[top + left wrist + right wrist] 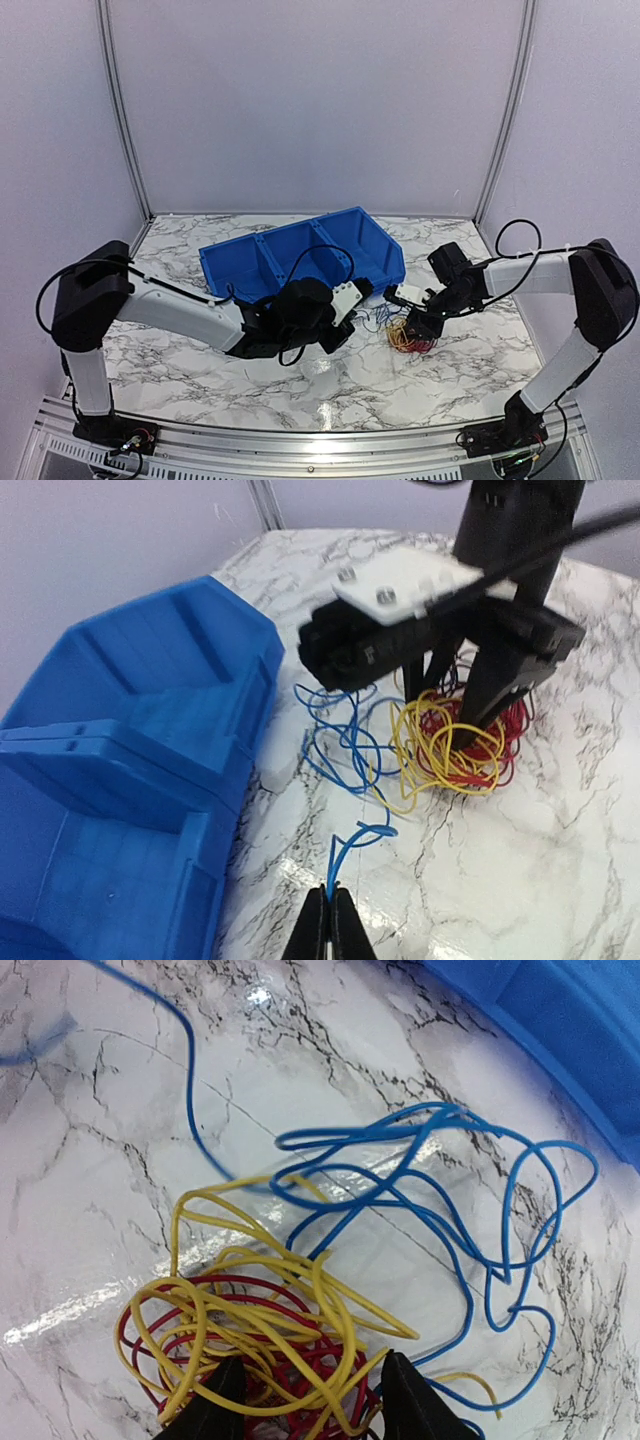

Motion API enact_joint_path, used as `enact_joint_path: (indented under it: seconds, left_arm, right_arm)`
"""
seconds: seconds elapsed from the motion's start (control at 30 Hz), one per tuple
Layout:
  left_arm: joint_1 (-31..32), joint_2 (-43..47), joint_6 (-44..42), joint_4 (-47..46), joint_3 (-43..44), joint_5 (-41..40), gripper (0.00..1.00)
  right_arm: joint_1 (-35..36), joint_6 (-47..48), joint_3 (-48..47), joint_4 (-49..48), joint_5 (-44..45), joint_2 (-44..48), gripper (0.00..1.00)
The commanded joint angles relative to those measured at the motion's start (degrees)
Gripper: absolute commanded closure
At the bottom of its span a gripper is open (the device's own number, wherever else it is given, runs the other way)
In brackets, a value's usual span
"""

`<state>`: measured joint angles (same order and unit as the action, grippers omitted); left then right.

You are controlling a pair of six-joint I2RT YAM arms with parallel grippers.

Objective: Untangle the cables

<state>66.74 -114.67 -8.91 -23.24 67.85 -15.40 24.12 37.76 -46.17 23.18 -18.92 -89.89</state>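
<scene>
as cables [425, 755] lie tangled, beside blue bin [150, 700]

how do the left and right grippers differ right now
The left gripper is shut, pinching an end of the blue cable; the right gripper is open. The left gripper holds one strand off to the side of the tangle, while the right gripper's fingers straddle the bundle of yellow cable and red cable. The right one is low over the table, the left one higher, both near the blue bin.
</scene>
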Motion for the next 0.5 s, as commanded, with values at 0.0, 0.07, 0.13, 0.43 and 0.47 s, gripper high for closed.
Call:
enact_joint_path:
  seconds: [0.0,0.07,0.13,0.43,0.47]
  left_arm:
    - [0.52,10.59,6.66,-7.56,-6.58,-2.55,1.00]
    - [0.89,13.87,8.39,-8.92,-10.11,-3.32,1.00]
    - [1.46,17.13,9.91,-9.80,-13.14,-4.64,1.00]
    - [4.35,38.30,7.03,-9.90,-22.43,-13.94,1.00]
    - [4.36,41.45,6.41,-9.77,-23.24,-15.09,1.00]
  right_arm:
    - [0.58,-0.01,-0.48,-1.33,4.11,-1.63,0.59]
    - [0.58,0.24,-0.31,-1.09,4.36,-2.62,0.69]
    - [0.58,0.41,-0.37,-0.78,4.85,-3.71,0.76]
    - [0.41,0.06,-1.50,0.90,6.67,-8.66,0.91]
    - [0.34,0.13,-1.52,0.98,6.73,-8.78,0.91]
